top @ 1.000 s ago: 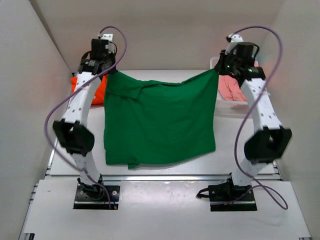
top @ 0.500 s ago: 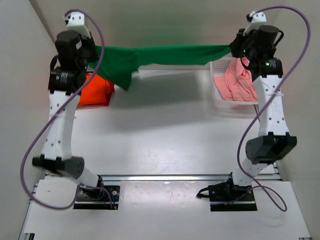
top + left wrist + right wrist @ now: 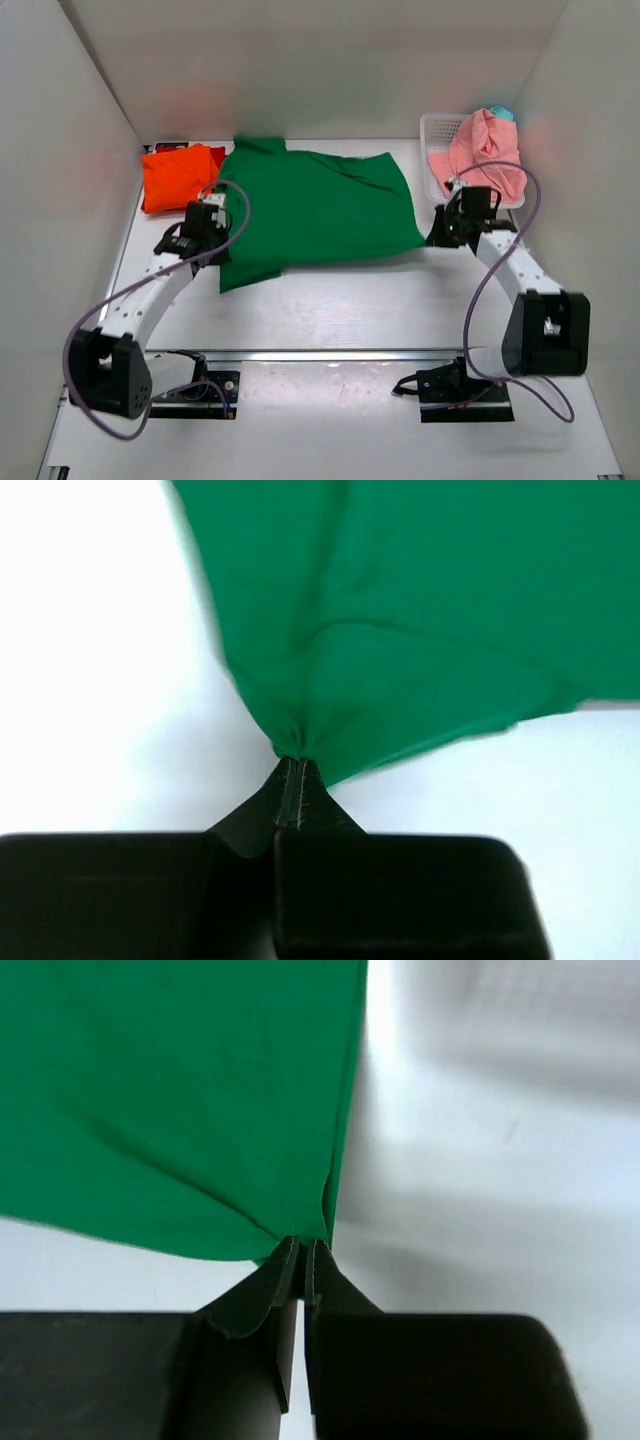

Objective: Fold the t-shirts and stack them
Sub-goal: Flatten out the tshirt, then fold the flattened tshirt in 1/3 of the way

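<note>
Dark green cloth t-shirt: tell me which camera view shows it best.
Top external: the whole dark green cloth t-shirt shows, spread out. The left wrist view shows only the part pinched in the left gripper; the right wrist view only the corner in the right gripper.

The top view is bright and evenly lit from above. The white walls point(image 3: 80, 180) bounce the light, so shadows on the desk point(image 3: 330, 300) are faint and soft. A pinkish tint lies on the right wall near the pink shirt point(image 3: 480, 150). In the left wrist view the desk is blown out to near-pure white, and the left pincer point(image 3: 297, 770) and right pincer point(image 3: 303, 1250) read as featureless black. The green shirt point(image 3: 420, 610) has a smeared edge at the upper left of the left wrist view. The far background of the right wrist view is out of focus.
</note>
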Motion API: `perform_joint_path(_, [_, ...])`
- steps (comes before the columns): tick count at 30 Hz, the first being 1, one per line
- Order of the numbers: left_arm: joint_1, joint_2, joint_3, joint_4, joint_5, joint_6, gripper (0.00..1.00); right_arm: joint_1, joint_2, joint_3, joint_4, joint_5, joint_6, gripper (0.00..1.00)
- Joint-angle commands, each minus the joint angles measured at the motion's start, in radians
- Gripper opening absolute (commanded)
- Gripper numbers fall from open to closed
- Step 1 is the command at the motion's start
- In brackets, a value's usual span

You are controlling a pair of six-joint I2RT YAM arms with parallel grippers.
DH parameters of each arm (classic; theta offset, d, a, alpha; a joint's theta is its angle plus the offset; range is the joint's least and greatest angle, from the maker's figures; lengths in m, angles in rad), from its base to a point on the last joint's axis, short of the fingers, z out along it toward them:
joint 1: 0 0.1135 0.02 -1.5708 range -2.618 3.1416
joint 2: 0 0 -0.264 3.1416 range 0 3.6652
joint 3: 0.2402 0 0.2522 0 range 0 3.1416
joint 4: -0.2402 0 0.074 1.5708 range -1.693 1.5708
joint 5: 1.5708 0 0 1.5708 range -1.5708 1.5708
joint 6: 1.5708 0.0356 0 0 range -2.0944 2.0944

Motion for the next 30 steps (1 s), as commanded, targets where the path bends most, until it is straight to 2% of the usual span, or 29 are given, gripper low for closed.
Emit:
perform_joint_path(1, [-0.025,-0.187,-0.096,-0.066,0.105,-0.089,0.00,0.004,-0.227,-0.137,0.027,0.016,0.102,0.00])
perform_joint_path(5, [-0.044,-0.230,-0.149,-0.142,0.195,-0.107,0.00,0.023,-0.355,-0.248,-0.070,0.030,0.151,0.00])
perform_joint_path(10, [-0.086,-0.264,-0.152,-0.189,0.182,-0.127,0.00,-0.038,-0.424,-0.317,-0.136,-0.003,0.137,0.01])
perform_joint_path(17, [0.014,-0.254,-0.141,-0.154,0.211,-0.110,0.00,-0.049,-0.375,-0.309,-0.151,0.046,0.133,0.00])
perform_joint_path(21, [0.017,-0.195,-0.114,-0.117,0.145,-0.098,0.00,-0.082,-0.352,-0.309,-0.135,0.033,0.121,0.00])
perform_joint_path(30, [0.073,-0.080,-0.062,-0.034,0.149,-0.094,0.00,-0.098,-0.253,-0.245,-0.079,0.027,0.105,0.00])
